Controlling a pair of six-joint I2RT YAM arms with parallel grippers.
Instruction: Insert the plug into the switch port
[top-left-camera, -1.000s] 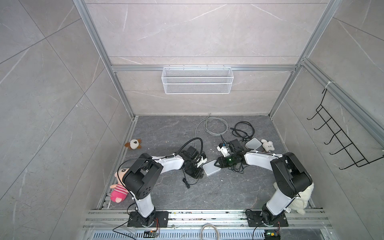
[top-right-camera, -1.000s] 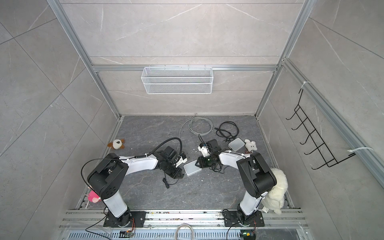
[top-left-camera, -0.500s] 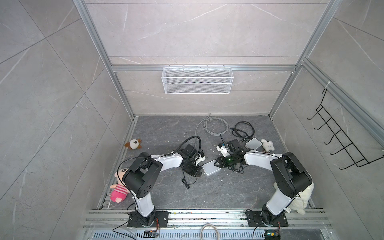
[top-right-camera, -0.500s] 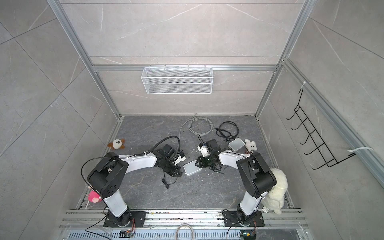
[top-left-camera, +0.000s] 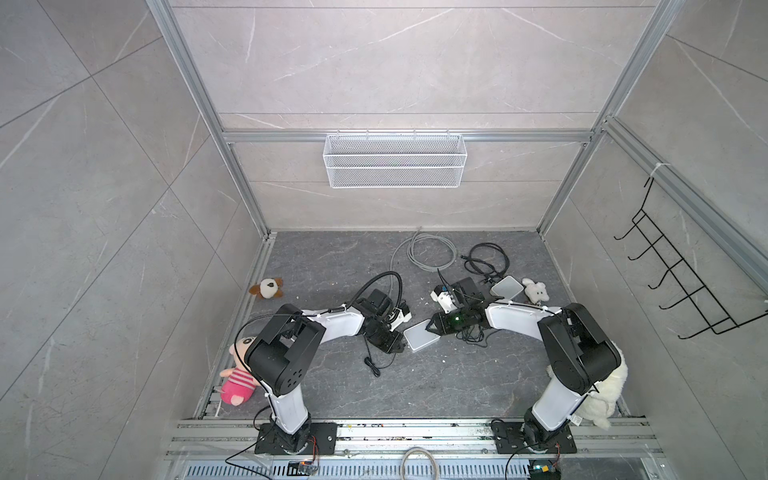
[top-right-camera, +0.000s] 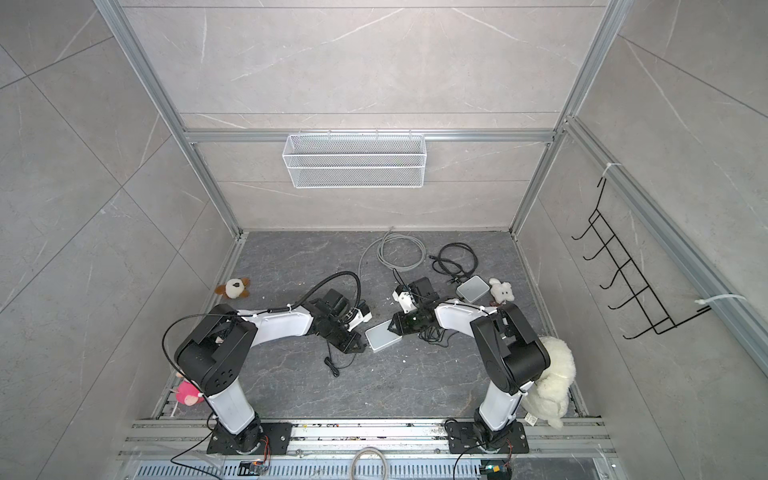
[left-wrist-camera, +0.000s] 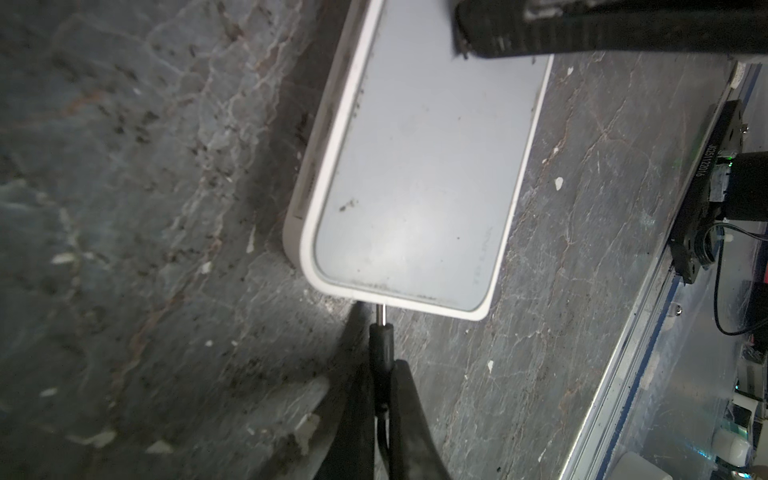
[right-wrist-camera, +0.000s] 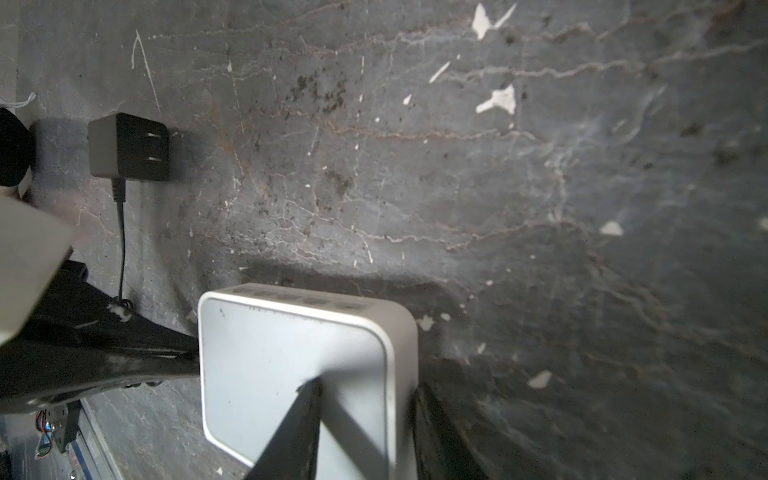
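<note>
left pincer pinching plug | pin meets switch edge | right pincer clamping switch | floor cluttered around

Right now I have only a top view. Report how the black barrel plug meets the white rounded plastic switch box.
Observer: In the left wrist view, the left end effector pinches the black barrel plug; its silver pin touches the white switch box at a short edge, part of the pin exposed.
Operator: Now report the right end effector.
Observer: In the right wrist view it grips the box, one finger flat across the top face.
</note>
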